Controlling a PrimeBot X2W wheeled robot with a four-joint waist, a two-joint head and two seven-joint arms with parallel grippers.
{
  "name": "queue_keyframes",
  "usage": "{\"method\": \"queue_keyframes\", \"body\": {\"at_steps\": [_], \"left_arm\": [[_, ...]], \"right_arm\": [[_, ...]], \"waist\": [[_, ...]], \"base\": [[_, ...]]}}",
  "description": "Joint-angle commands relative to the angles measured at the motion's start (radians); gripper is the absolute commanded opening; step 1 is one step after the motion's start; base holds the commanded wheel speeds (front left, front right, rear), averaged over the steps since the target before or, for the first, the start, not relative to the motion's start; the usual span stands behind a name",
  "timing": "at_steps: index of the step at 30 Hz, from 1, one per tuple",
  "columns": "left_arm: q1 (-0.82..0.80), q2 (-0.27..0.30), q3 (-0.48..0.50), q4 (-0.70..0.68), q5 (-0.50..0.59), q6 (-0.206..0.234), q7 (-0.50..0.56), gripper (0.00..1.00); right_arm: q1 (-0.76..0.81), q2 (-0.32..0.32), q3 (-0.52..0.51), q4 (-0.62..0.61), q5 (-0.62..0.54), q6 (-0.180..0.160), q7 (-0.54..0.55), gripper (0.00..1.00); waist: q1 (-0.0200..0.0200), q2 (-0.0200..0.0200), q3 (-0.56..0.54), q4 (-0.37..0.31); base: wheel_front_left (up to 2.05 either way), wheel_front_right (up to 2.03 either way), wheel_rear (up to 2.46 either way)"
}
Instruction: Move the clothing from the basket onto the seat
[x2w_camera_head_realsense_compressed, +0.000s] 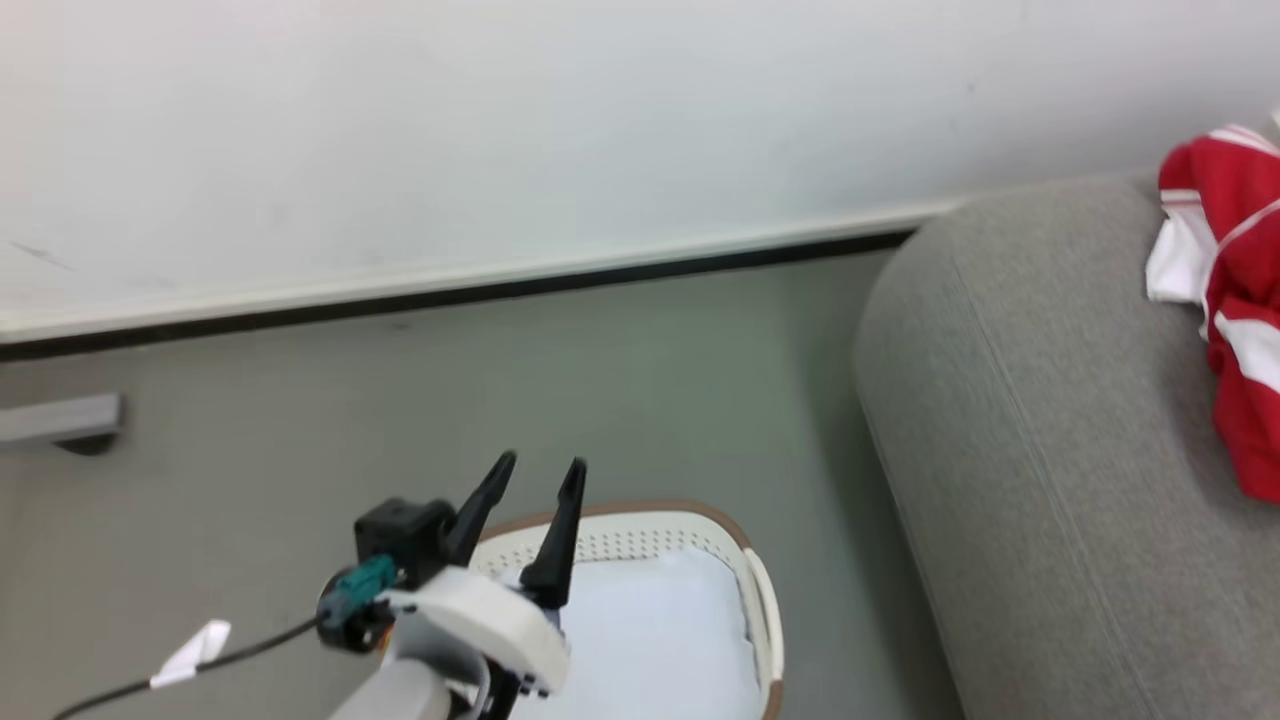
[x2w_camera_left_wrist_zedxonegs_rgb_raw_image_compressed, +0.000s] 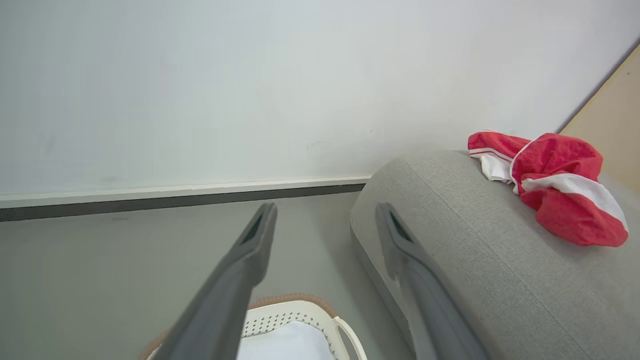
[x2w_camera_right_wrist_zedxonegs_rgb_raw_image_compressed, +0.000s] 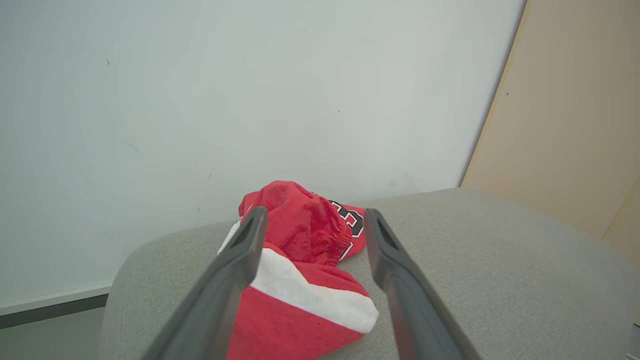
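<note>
Grey seat (x2w_camera_right_wrist_zedxonegs_rgb_raw_image_compressed: 500, 260), clothing (x2w_camera_right_wrist_zedxonegs_rgb_raw_image_compressed: 300, 235) lying beyond spread right end effector (x2w_camera_right_wrist_zedxonegs_rgb_raw_image_compressed: 315, 214), left end effector (x2w_camera_left_wrist_zedxonegs_rgb_raw_image_compressed: 326, 207) spread

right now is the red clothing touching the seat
Touching. The right wrist view shows the clothing lying crumpled on the seat, its folds resting directly on the grey fabric.

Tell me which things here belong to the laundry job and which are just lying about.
Job: red clothing, laundry basket, grey seat, left claw, right claw.
Lying about: skirting board, beige panel, grey bar, white cable tag.
</note>
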Motion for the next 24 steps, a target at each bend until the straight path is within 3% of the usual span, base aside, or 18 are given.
{"method": "queue_keyframes", "body": {"at_steps": [1, 14, 18, 24], "left_arm": [[0.024, 0.005, 0.005, 0.008, -0.008, 0.008, -0.011, 1.00], [0.192, 0.010, 0.135, 0.031, 0.046, 0.044, -0.030, 1.00], [0.228, -0.008, 0.196, 0.038, 0.088, 0.022, -0.030, 1.00], [0.274, -0.051, 0.285, 0.051, 0.164, -0.045, -0.030, 1.00]], "right_arm": [[0.024, 0.007, 0.010, -0.011, 0.006, -0.003, 0.001, 1.00], [0.210, 0.089, 0.207, -0.088, 0.009, -0.003, -0.025, 1.00], [0.253, 0.112, 0.232, -0.082, 0.018, -0.003, -0.032, 1.00], [0.311, 0.131, 0.254, -0.100, -0.006, -0.003, -0.033, 1.00]], "waist": [[0.0002, 0.0000, -0.043, 0.040], [0.0002, 0.0000, -0.183, 0.193], [0.0002, 0.0000, -0.196, 0.230], [0.0002, 0.0000, -0.206, 0.246]], "base": [[0.00, 0.00, 0.00], [0.00, 0.00, 0.00], [0.00, 0.00, 0.00], [0.00, 0.00, 0.00]]}}
